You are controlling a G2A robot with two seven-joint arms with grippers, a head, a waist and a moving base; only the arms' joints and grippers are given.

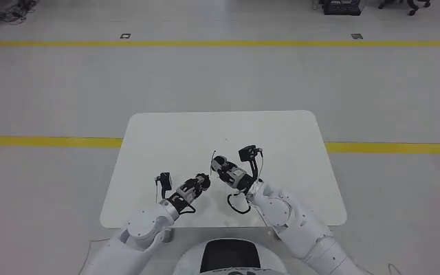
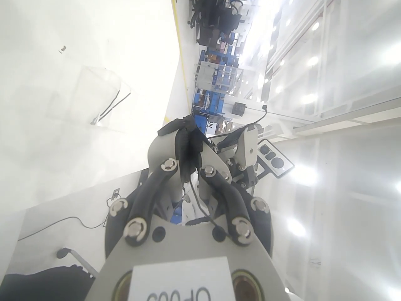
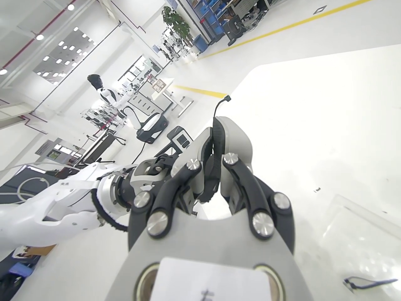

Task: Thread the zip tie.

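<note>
A thin black zip tie [image 3: 219,108] sticks out past the fingertips of my right gripper [image 3: 216,126], which is shut on it; the tie's small head [image 3: 226,97] is at the free end. From above, the tie [image 1: 214,155] shows as a fine line rising from the right gripper [image 1: 218,163] over the middle of the white table [image 1: 275,137]. My left gripper [image 1: 201,182] hovers close beside it, tip towards it. Its black-padded fingers [image 2: 183,129] are pressed together, and I cannot make out anything between them.
A clear plastic bag [image 2: 103,95] with spare black ties [image 3: 366,282] lies on the table near the right arm. A tiny speck [image 3: 317,190] lies on the tabletop. The far half of the table is bare.
</note>
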